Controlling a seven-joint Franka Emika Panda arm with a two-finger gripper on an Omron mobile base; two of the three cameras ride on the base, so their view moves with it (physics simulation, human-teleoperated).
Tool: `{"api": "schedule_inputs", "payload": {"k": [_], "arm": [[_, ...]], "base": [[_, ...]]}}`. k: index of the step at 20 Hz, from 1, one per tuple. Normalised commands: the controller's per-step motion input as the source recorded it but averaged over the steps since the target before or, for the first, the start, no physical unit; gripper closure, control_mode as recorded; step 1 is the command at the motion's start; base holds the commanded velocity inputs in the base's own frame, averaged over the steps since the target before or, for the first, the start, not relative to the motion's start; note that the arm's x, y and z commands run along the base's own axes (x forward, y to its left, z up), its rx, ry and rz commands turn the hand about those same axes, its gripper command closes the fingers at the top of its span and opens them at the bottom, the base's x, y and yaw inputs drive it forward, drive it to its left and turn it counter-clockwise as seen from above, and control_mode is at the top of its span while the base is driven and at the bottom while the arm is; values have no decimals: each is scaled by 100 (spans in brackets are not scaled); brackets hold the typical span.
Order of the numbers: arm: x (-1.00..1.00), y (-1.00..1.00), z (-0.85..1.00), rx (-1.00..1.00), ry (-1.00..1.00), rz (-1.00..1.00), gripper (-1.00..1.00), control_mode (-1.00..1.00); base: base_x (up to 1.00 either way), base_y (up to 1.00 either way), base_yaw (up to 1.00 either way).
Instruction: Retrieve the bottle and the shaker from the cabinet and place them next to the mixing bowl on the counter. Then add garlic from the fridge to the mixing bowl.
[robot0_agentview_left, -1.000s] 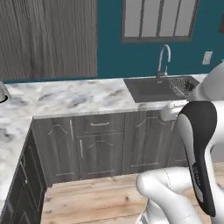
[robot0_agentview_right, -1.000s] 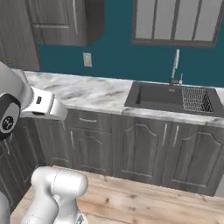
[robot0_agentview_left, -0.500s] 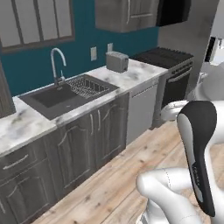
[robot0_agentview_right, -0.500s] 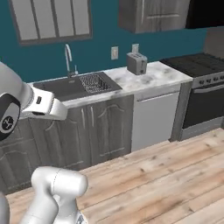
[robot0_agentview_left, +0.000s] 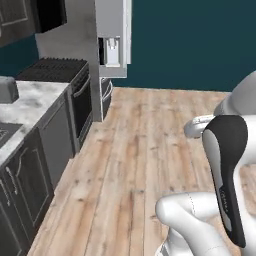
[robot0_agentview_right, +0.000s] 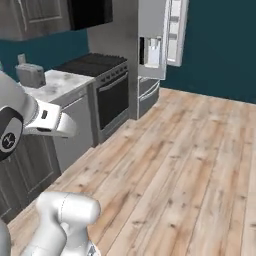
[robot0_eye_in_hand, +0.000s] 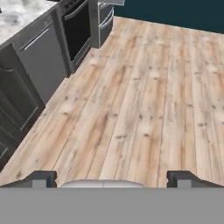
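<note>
1. Gripper (robot0_eye_in_hand: 112, 177): jaws spread wide apart, nothing between them, hanging over bare wooden floor (robot0_eye_in_hand: 148, 96).
2. Fridge (robot0_agentview_right: 155, 42): at the far end of the room against the teal wall (robot0_agentview_right: 220, 45), past the end of the counter run. Its silver-white door (robot0_agentview_right: 177, 32) stands swung open, white shelves showing on the inner side. A dispenser panel (robot0_agentview_left: 111, 51) is on the front.
3. Counter (robot0_agentview_left: 30, 102): marble slab along the left side, grey cabinets (robot0_agentview_left: 22, 185) under it. A toaster (robot0_agentview_right: 31, 75) sits on it near the wall.
4. Black stove (robot0_agentview_right: 102, 87) with oven door stands between the counter's end and the fridge.
5. Dishwasher front (robot0_eye_in_hand: 41, 61) is set under the counter edge, just beside the stove.
6. Dark upper cabinets (robot0_agentview_right: 50, 15) hang above the counter.
7. Bottle, shaker, mixing bowl: can't tell where they are from here.
</note>
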Motion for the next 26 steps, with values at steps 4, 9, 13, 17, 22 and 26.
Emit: {"api": "schedule_inputs", "payload": {"k": [4, 9, 13, 17, 22, 26], "arm": [[0, 0, 0, 0, 0, 0, -100, 100], [0, 0, 0, 0, 0, 0, -100, 100], [0, 0, 0, 0, 0, 0, -100, 100], [0, 0, 0, 0, 0, 0, -100, 100], [0, 0, 0, 0, 0, 0, -100, 100], [0, 0, 0, 0, 0, 0, -100, 100]], "base": [[14, 16, -88], [67, 13, -60], [100, 5, -10], [100, 0, 5], [100, -1, 10], [100, -9, 10]]}}
